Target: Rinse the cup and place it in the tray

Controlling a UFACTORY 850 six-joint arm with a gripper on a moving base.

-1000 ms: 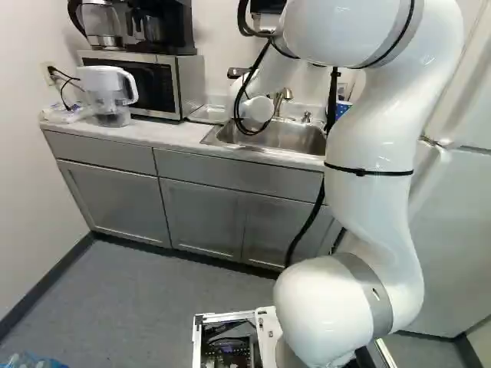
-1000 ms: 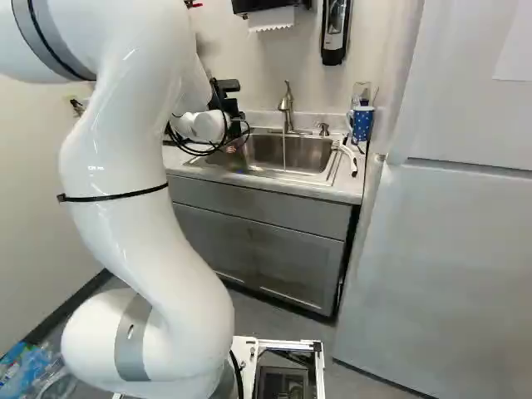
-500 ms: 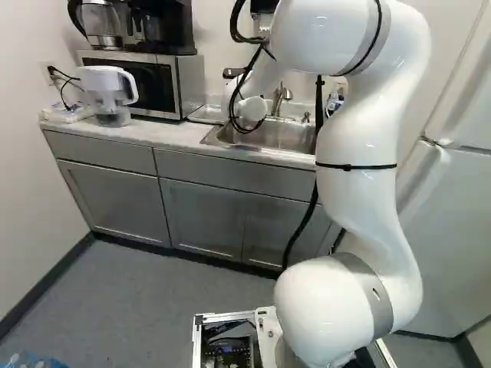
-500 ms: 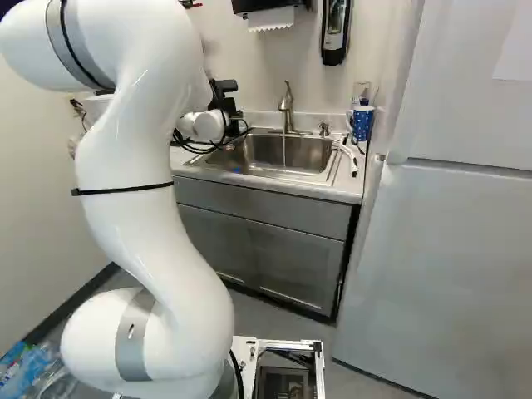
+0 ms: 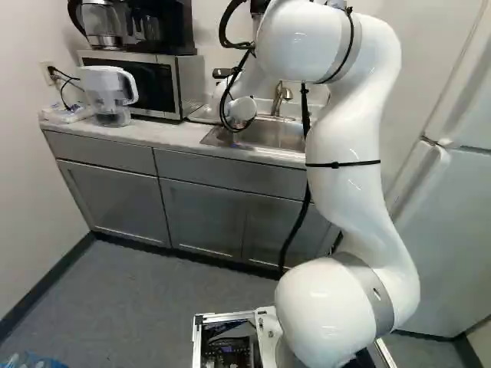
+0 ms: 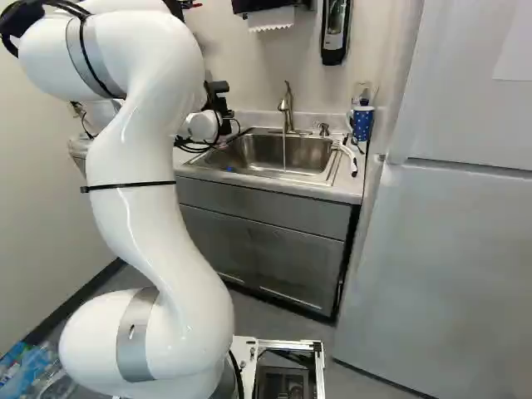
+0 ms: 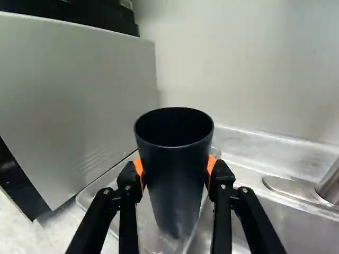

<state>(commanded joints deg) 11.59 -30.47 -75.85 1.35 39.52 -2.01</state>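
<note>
Pads (image 7: 211, 165) of orange grip a smooth, tapering dark cup (image 7: 177, 180).

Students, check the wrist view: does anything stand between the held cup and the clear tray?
Nothing visible does: the tray shows directly behind the lower part of the cup. The microwave stands beside the tray, not between them.

We see the microwave (image 5: 138, 75) on the table (image 5: 157, 133), left of the sink (image 6: 309, 151). Between them we find the tray (image 7: 108, 183).
</note>
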